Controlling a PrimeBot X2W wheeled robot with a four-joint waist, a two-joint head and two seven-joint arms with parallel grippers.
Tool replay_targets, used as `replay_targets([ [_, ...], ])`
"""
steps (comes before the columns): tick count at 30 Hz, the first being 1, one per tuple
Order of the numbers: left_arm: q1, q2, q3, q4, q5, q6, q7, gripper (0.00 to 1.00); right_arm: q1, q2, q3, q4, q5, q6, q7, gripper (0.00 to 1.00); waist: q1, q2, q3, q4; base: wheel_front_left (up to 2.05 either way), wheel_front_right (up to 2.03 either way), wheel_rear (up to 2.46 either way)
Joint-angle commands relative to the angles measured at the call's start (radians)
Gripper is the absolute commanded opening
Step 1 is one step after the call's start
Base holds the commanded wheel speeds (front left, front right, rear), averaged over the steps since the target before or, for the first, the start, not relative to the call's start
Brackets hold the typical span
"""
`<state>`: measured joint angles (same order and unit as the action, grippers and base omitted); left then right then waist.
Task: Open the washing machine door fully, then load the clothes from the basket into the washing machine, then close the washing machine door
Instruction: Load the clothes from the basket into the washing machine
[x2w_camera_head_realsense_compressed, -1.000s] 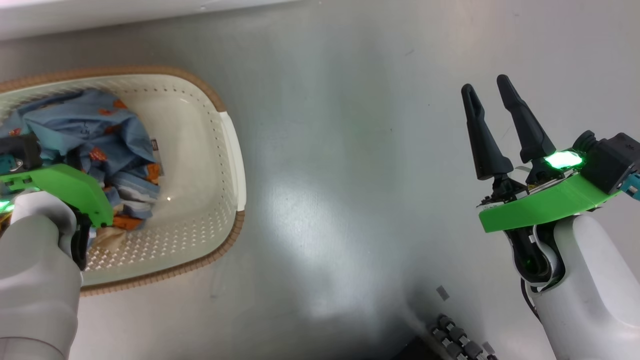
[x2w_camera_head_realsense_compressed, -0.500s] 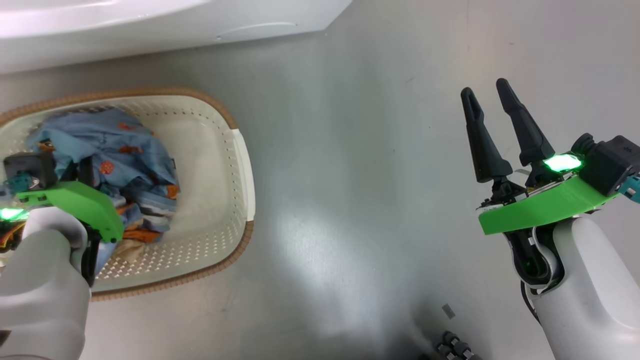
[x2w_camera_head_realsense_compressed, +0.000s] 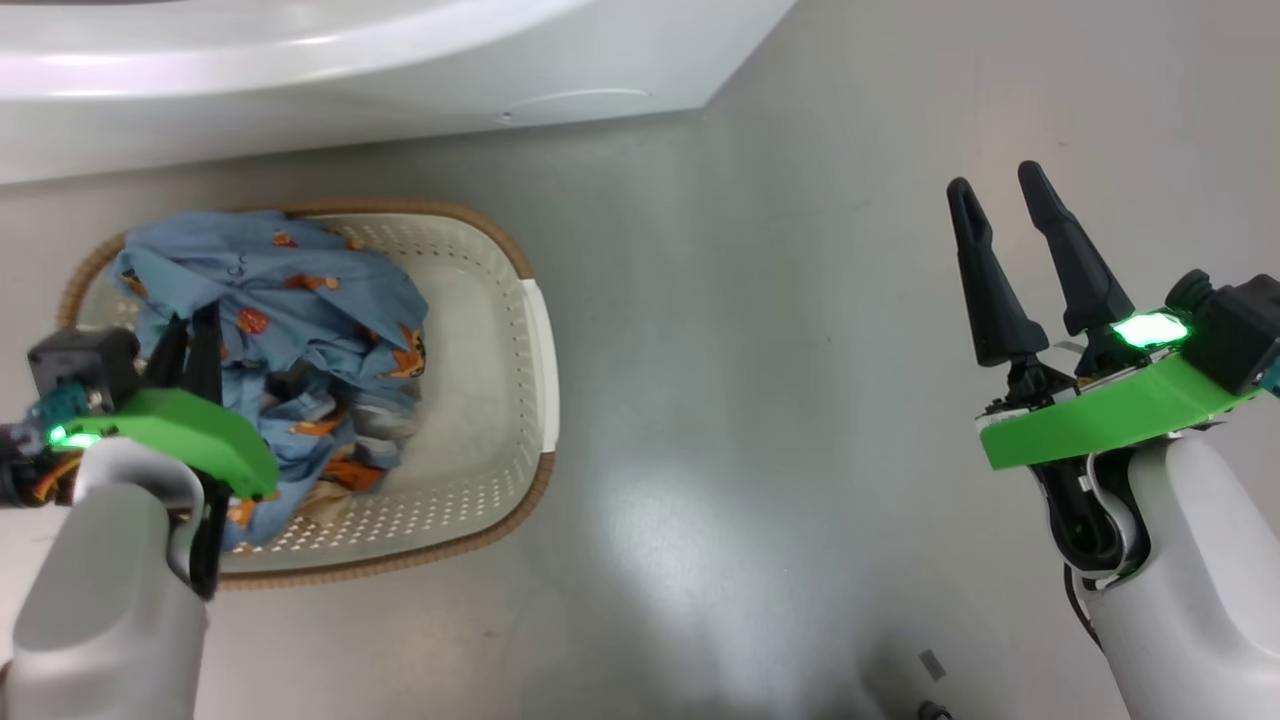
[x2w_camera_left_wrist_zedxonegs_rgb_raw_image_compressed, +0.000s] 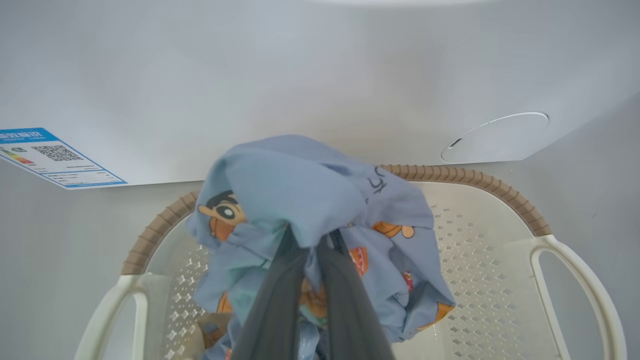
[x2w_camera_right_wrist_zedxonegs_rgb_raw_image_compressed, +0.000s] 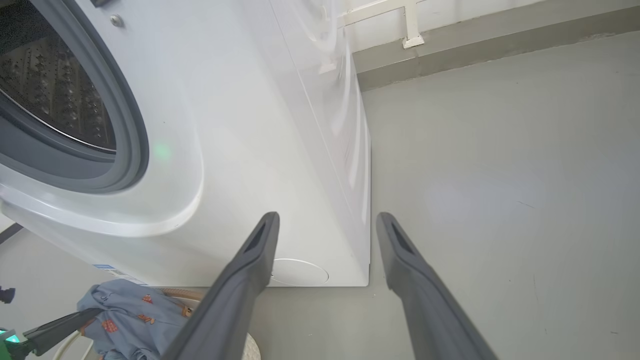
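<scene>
The cream basket (x2w_camera_head_realsense_compressed: 520, 400) with its brown rim (x2w_camera_left_wrist_zedxonegs_rgb_raw_image_compressed: 460, 175) stands on the floor in front of the white washing machine (x2w_camera_head_realsense_compressed: 400, 80). My left gripper (x2w_camera_head_realsense_compressed: 190, 335) is shut on the light blue clothes (x2w_camera_head_realsense_compressed: 290, 290) with orange patches. It holds the bunch (x2w_camera_left_wrist_zedxonegs_rgb_raw_image_compressed: 310, 190) raised above the basket, its lower folds still hanging inside. My right gripper (x2w_camera_head_realsense_compressed: 995, 185) hangs open over bare floor far to the right, holding nothing. In the right wrist view the steel drum (x2w_camera_right_wrist_zedxonegs_rgb_raw_image_compressed: 45, 90) shows inside the open grey gasket (x2w_camera_right_wrist_zedxonegs_rgb_raw_image_compressed: 125, 130). The door is out of view.
The machine's front carries a blue energy sticker (x2w_camera_left_wrist_zedxonegs_rgb_raw_image_compressed: 55, 157) and a round white flap (x2w_camera_left_wrist_zedxonegs_rgb_raw_image_compressed: 495, 137) just behind the basket. Grey floor (x2w_camera_head_realsense_compressed: 750, 400) stretches between the basket and my right arm. A wall base and a white bracket (x2w_camera_right_wrist_zedxonegs_rgb_raw_image_compressed: 412, 30) lie beyond the machine.
The head camera has tilted up, bringing more of the machine into view. My left gripper has risen with the blue clothes, lifting the bunch partly out of the basket. The right gripper stays open.
</scene>
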<state>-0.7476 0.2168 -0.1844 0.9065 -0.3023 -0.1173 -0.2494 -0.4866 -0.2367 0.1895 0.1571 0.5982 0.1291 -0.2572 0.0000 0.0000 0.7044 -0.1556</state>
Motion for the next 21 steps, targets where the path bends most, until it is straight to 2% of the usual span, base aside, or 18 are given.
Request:
replay_targets([
  [1,0.059,0.03,0.034,-0.06,0.001,0.012,-0.012,0.0,0.055,-0.014,0.019,-0.018,-0.006,0.002,-0.005,1.0,0.0,0.0,-0.022,0.022,0.0,0.0,0.0],
  [16,0.33,-0.011,0.107,-0.486,0.043,0.044,-0.012,0.0,0.09,-0.026,0.014,0.002,0.001,0.002,-0.005,1.0,0.0,0.0,-0.13,0.061,0.0,0.0,0.0],
  [21,0.382,-0.021,0.116,-0.561,0.053,0.046,-0.012,0.0,0.104,-0.029,0.015,0.009,0.001,0.002,-0.005,1.0,0.0,0.0,-0.162,0.067,0.0,0.0,0.0],
])
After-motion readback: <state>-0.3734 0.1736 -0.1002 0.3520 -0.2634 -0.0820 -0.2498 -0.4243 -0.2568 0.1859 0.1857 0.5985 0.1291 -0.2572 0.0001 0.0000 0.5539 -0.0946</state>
